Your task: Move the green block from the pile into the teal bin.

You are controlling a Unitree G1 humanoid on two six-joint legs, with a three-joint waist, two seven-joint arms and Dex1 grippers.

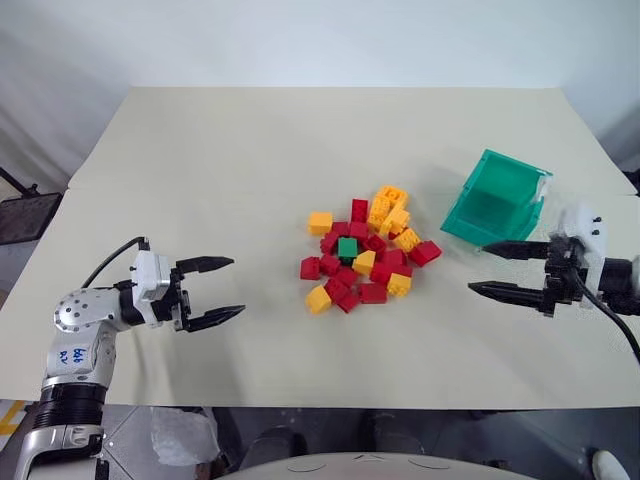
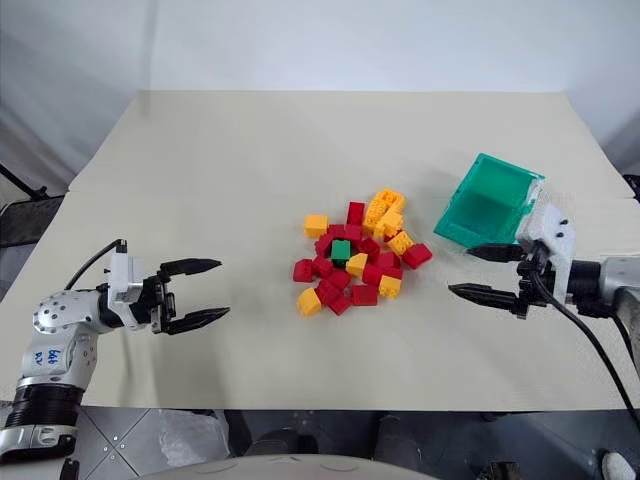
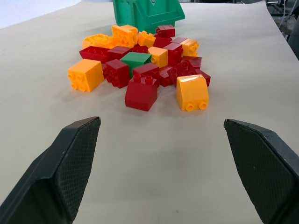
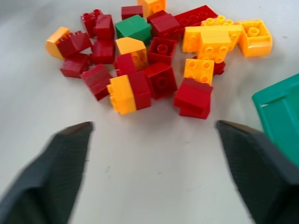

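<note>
Right at the heart of the pile (image 1: 365, 253) sits the green block (image 1: 347, 248), hemmed in by red bricks (image 1: 374, 292) and yellow-orange bricks (image 1: 389, 212), resting among them and untouched. Off to the pile's left, the left end effector (image 1: 219, 291) hangs above the tabletop (image 1: 250, 140) with its two black fingers spread wide and nothing between them, aimed across at the pile; the green block lies well apart from it, beyond the nearest red and orange bricks. In the left wrist view the green block (image 3: 136, 59) shows past a red brick and an orange one, studs turned away, with the teal bin behind the pile. On the pile's other side, the right end effector (image 1: 500, 270) is also gaping open and empty, pointing back toward the pile, again well clear of the green block. From its wrist camera the green block (image 4: 133, 27) lies at the pile's far side, with red bricks between. Just beyond the right end effector, to the pile's right, stands the teal bin (image 1: 496, 199), tilted, its open mouth showing a bare inside. Underneath the pile, the tabletop is a plain pale beige sheet. Behind the pile rises a pale grey-white backdrop.
</note>
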